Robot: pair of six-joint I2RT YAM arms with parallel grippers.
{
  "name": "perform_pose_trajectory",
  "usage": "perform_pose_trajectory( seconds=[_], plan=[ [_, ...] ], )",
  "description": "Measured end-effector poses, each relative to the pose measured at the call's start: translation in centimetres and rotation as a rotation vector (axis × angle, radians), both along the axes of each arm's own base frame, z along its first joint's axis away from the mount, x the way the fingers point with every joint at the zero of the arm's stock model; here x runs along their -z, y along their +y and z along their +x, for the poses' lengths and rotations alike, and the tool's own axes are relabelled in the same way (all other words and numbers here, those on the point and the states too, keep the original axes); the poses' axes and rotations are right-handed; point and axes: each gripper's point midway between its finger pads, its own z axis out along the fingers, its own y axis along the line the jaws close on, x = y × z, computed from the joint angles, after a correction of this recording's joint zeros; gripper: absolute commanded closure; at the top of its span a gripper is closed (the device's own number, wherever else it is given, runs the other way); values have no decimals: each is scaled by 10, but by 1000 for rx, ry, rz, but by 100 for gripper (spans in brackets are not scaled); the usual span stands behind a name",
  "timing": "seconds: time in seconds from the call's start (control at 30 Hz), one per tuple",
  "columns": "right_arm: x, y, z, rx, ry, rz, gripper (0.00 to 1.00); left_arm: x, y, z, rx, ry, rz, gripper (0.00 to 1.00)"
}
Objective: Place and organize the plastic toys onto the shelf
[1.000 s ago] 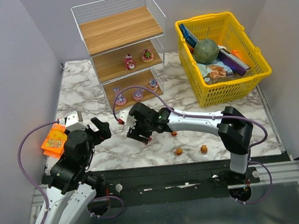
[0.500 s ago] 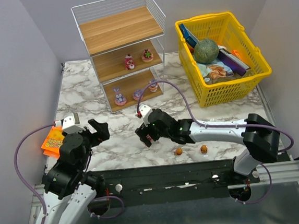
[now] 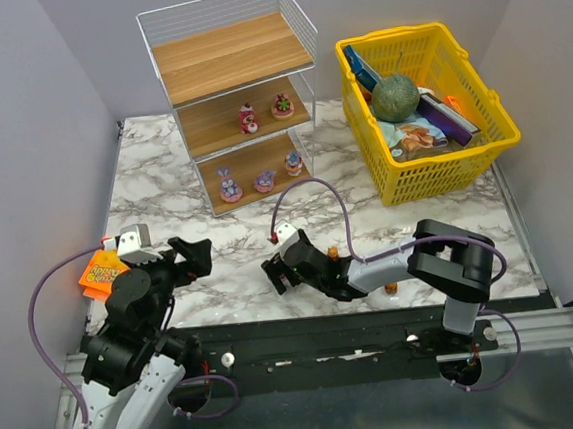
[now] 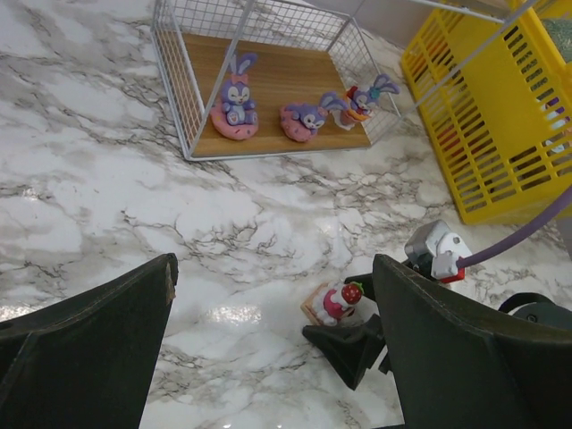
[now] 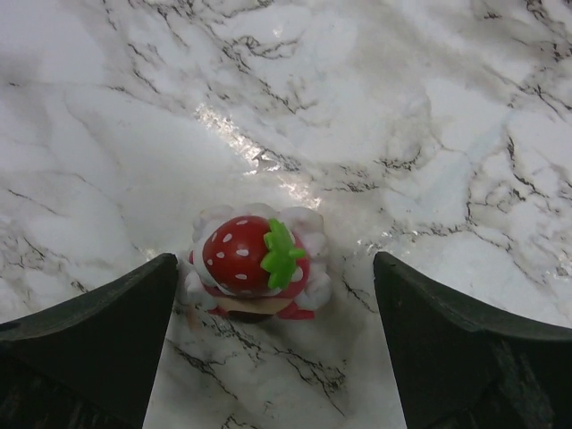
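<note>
— Right gripper [image 3: 280, 273]?
— Jaws spread wide, straddling the strawberry toy [image 5: 255, 264] on the marble table [image 3: 163, 175], not touching it.
— Left gripper [image 3: 192, 255]?
— Fingers wide apart too, nothing between them.
— Shelf [image 3: 233, 59]?
— Three purple toys [image 3: 264, 181] on the bottom board, two red-pink toys [image 3: 248, 118] on the middle board.

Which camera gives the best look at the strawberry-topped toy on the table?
Right wrist view: the strawberry-topped toy fills the middle, sharp, between the open fingers. The top external view hardly shows it, because the right gripper covers it. The left wrist view shows it small, beside that gripper.
</note>
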Motion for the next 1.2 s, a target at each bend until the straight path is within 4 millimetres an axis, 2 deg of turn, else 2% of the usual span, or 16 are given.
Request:
perform_pose_trajectory(
  seconds=[0.17,0.33,0.43,0.47,0.53,0.57,0.63,0.67,0.77,0.87,0.93,1.0,1.07,1.2],
  plan=[
    [-1,5,10,48,-38,61,12,1,-5,0,27,-6,0,1],
    [-2,10,14,69,-53,97,20,-9,-3,-5,32,-57,-22,1],
    [-2,10,12,78,-52,104,28,-16,-1,-9,32,-95,-38,1],
    [-2,11,11,79,-52,105,39,-17,0,-10,32,-103,-42,1],
    [-1,12,8,81,-50,106,51,-19,0,-11,32,-113,-47,1],
    [-1,12,6,84,-52,105,67,-20,0,-11,32,-117,-48,1],
    [-1,13,4,89,-51,107,80,-20,0,-11,33,-119,-49,1],
    [-1,13,2,91,-49,106,90,-20,0,-11,33,-119,-49,1],
    [-2,11,-3,105,-33,86,97,-20,0,-11,33,-119,-49,1],
    [-8,5,-9,119,-6,58,99,-20,0,-11,32,-119,-49,1],
    [-26,2,-9,136,-3,52,99,-20,2,-10,23,-118,-49,1],
    [-59,8,-5,151,-21,84,99,-19,7,-9,-11,-113,-56,1],
    [-105,20,3,165,-56,149,99,-16,13,-8,-51,-100,-56,1],
    [-211,46,23,193,-154,289,99,-5,27,-4,-149,-31,-43,1]
  ],
)
